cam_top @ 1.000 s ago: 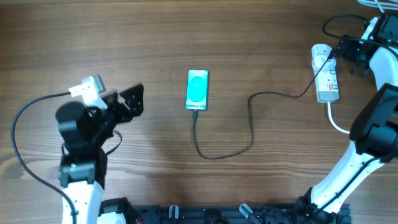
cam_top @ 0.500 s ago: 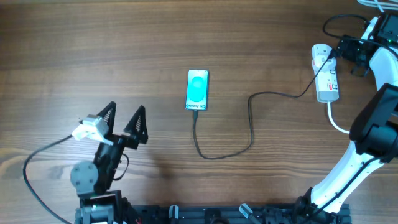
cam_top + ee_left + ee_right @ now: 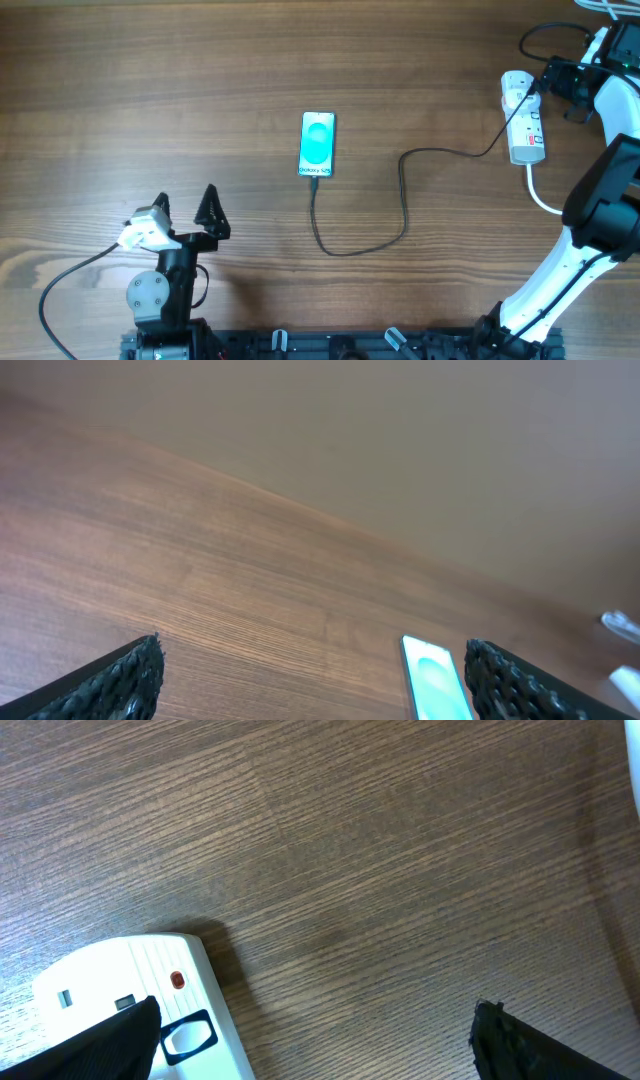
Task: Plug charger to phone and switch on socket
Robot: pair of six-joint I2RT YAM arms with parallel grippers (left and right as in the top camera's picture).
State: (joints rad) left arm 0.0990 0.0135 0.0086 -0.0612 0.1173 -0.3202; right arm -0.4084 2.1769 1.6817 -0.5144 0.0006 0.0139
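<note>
The phone (image 3: 317,144) lies flat mid-table with its blue-teal screen lit; it also shows in the left wrist view (image 3: 435,682). The thin black charger cable (image 3: 404,195) runs from the phone's near end in a loop to the white socket (image 3: 524,125) at the far right. My left gripper (image 3: 185,207) is open and empty near the front left, well apart from the phone. My right gripper (image 3: 541,86) is open at the socket's far end. In the right wrist view one finger (image 3: 115,1042) overlaps the socket (image 3: 120,980), which has a red mark.
The socket's thick white cord (image 3: 540,197) curves toward the right arm's base. Black robot cables loop at the far right corner (image 3: 545,35) and by the left arm (image 3: 60,285). Bare wooden tabletop (image 3: 200,90) lies around the phone.
My left arm has drawn back toward the front edge and lowered, its open gripper now pointing away from me. The right arm, phone, cable and socket have not moved.
</note>
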